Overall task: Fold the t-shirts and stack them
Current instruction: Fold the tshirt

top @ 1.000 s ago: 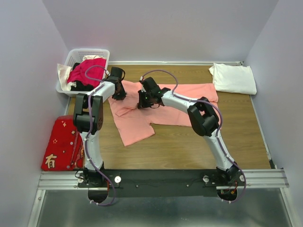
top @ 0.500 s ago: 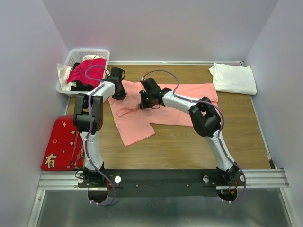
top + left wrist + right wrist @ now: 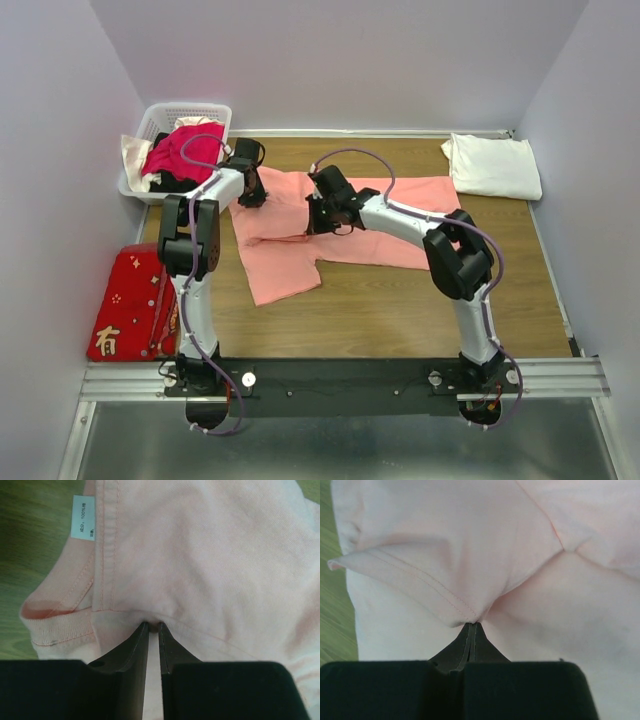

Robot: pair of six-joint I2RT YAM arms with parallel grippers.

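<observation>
red cloth (image 3: 128, 300) at the near left edge is being left alone, not part of the job. just beyond it, salmon-pink t-shirt (image 3: 288, 268) is being spread on the counter (image 3: 400, 310), left of centre, with its body running out to the right.

change over the last second: right gripper (image 3: 471, 625), which was being closed a second ago, is now being pressed fully together on the sleeve hem (image 3: 415, 582). the right arm is being swung to the right, so the sleeve is being dragged in across the shirt body. this is being judged as the first sleeve fold getting started; nothing is being stacked yet.

a little farther back, left gripper (image 3: 154, 626) is being held nearly together, clamped on a thin fold of the same shirt right beside the collar (image 3: 65, 625). the care label (image 3: 83, 517) is being shown above it. its opening is being kept unchanged, so it is probably being used as an anchor.

at the far left corner, more clothes are being held in the basket (image 3: 190, 112). white t-shirt (image 3: 492, 165), apparently folded, is being kept at the far right corner, well apart from both grippers.
</observation>
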